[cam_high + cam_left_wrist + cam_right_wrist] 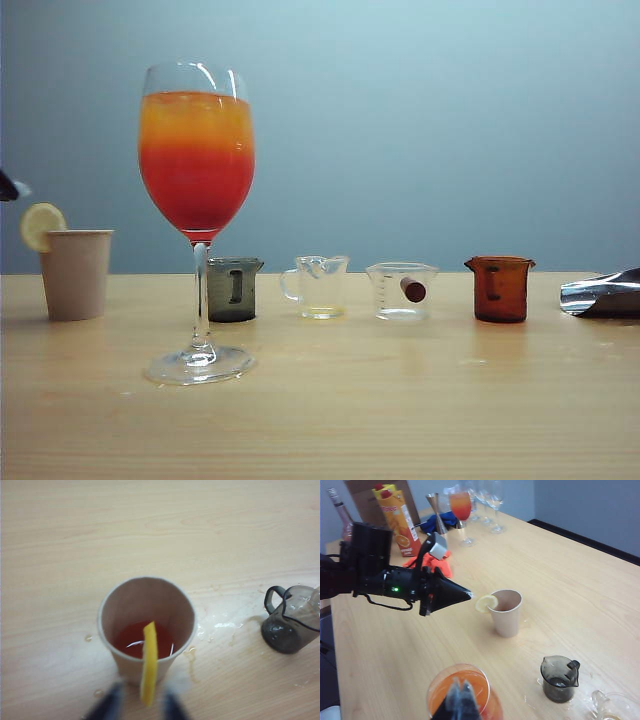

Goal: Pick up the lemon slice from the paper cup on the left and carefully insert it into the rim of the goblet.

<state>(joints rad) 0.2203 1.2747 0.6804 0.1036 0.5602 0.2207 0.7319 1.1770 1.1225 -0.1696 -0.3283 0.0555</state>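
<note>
The beige paper cup [76,275] stands at the far left with the lemon slice [40,222] upright on its rim. From above, the cup [115,610] holds red liquid, and the slice [149,665] shows edge-on. My left gripper [141,707] is open, its fingers still short of the slice and apart from it. Its tip [8,186] shows at the left edge, above the cup. The tall goblet [197,160] holds an orange-over-red drink. My right gripper [461,685] is shut, seen in front of the goblet's mouth [440,692].
Behind the goblet stand a dark grey beaker [233,290], two clear measuring cups [320,287] [402,292] and an amber beaker [500,290]. A dark shiny tip [600,295] pokes in at the right edge. A juice carton [395,515], glasses and an orange cloth [427,562] sit beyond.
</note>
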